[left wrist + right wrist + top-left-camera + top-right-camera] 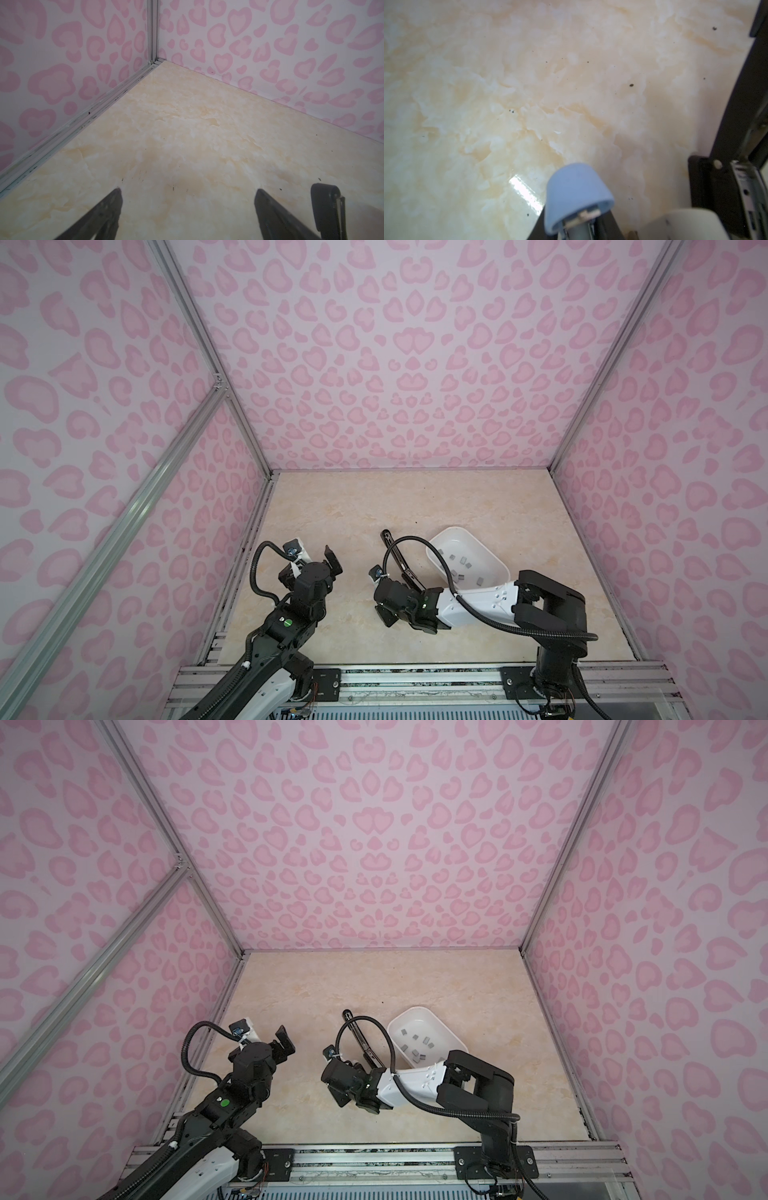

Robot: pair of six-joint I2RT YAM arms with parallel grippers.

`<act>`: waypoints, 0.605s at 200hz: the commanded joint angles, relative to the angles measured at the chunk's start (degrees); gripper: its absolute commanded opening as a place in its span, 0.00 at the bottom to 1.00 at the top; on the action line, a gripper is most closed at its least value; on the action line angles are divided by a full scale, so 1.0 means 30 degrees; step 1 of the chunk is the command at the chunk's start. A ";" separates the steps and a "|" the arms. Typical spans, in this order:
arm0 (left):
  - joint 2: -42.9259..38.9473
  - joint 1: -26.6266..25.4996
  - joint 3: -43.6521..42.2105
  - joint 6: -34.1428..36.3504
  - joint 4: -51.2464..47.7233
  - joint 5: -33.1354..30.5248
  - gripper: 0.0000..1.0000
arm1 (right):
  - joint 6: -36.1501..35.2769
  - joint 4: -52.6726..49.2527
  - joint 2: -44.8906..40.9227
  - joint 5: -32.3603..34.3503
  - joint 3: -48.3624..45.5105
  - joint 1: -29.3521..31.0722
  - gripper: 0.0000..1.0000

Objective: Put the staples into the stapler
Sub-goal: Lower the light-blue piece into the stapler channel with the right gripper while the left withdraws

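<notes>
- Nearest in, the right gripper (384, 612) reaches across the middle and sits low over the table (415, 497). In both top views its own body hides the fingertips.
- Right wrist view: a blue cap (577, 187) with metal under it sits right between the dark fingers (538, 229), and they're clamped on it. I can't tell what it belongs to.
- Same view, off to the side: the black stapler (704, 182), its metal channel showing.
- A little further out, the left gripper (188, 194) is up off the table at the left side. Its fingers (104, 216) are spread wide, with nothing but bare marble between them.
- Next out, mid-table in both top views, is the stapler (393, 548) (356, 1032). It's long and black and lies flat at a slant, with its near end by the right wrist. A loop of black cable (419, 539) arcs over it.
- Just beside it on the right is a white tray (440, 545) (415, 1011), its near corner tucked under the right arm.
- There are the staples (461, 564) (417, 1046), small grey blocks scattered loose on the tray floor. All the ones I can see are in the tray.
- Beyond that it's open marble to the back edge, then pink heart-patterned walls (395, 364).
</notes>
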 commanded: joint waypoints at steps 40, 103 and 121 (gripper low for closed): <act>-0.0104 0.0019 0.0127 0.0404 0.0999 -0.0075 0.98 | 0.0856 0.0069 0.0442 0.0496 -0.0182 -0.0211 0.22; -0.0605 0.0012 -0.0021 0.0554 0.1011 -0.0279 0.98 | 0.0998 0.0858 -0.0168 0.0823 -0.0841 -0.0130 0.41; -0.0616 0.0013 -0.0016 0.0580 0.1020 -0.0251 0.98 | 0.0949 0.0839 -0.0564 0.1190 -0.1029 0.0093 0.45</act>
